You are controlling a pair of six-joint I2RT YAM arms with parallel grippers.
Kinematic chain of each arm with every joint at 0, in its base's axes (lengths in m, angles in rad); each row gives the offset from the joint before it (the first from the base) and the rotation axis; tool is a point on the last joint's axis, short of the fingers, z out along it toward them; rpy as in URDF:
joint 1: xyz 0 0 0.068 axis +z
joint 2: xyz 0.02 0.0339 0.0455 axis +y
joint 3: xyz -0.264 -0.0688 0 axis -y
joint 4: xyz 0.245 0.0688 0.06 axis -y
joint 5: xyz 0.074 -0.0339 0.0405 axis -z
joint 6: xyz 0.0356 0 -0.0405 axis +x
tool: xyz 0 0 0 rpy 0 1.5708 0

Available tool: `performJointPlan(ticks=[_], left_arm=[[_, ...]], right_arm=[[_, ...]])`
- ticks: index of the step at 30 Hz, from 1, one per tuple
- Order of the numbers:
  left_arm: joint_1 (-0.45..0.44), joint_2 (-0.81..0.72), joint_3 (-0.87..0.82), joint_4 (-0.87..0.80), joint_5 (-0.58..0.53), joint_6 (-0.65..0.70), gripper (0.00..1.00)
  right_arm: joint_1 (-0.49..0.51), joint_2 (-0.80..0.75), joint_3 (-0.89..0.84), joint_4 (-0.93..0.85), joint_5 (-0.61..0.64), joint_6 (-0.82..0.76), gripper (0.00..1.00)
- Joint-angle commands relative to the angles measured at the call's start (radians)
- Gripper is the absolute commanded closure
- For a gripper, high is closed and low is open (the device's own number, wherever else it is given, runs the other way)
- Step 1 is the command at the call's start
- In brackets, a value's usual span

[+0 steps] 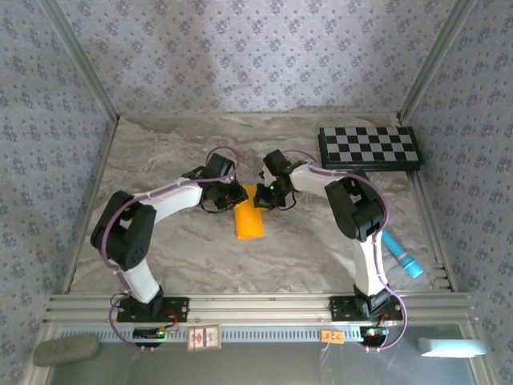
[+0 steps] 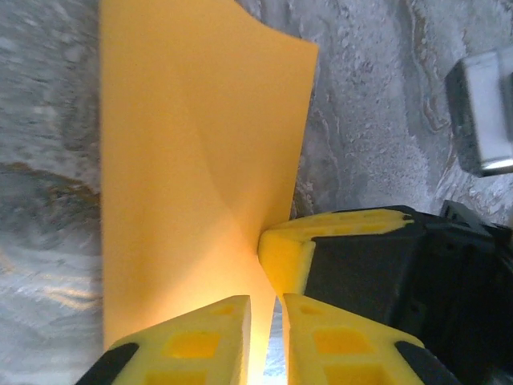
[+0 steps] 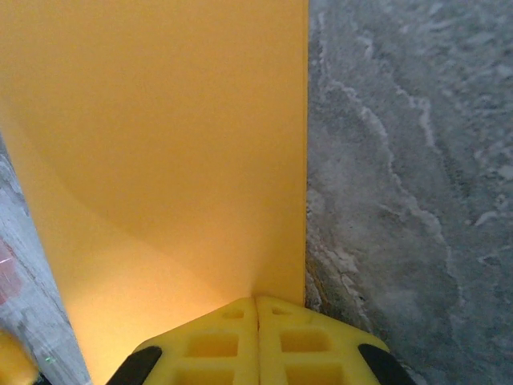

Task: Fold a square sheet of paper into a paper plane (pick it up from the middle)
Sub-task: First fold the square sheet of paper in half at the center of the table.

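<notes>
From above: spotted the square sheet of paper flat on the bench, left of the checkerboard and this side of it. Caught left hand and right hand meeting at its far end.

Left wrist: saw pads above the sheet, a sliver apart.

Right wrist: found pads pressed tight, pinching paper.

Top external: fixed, high, behind arm bases, tilted down toward far wall; wide, covers whole table. Left wrist: looks along left gripper, jaws at bottom edge, very near square sheet of paper. Right wrist: same along right gripper, just as close. Overlap: all three see sheet plus marbled table; left wrist also catches right gripper's finger.
</notes>
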Motion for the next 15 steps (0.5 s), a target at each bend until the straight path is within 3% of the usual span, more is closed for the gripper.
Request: performJointPlan(ticks=[1, 15], left_arm=[[-0.009, 0.055, 0.023, 0.009, 0.096, -0.006, 0.86], [0.002, 0.159, 0.027, -0.076, 0.074, 0.099, 0.93]], right_arm=[[0.012, 0.099, -0.061, -0.117, 0.166, 0.012, 0.93], [0.026, 0.12, -0.042, -0.161, 0.215, 0.009, 0.94]])
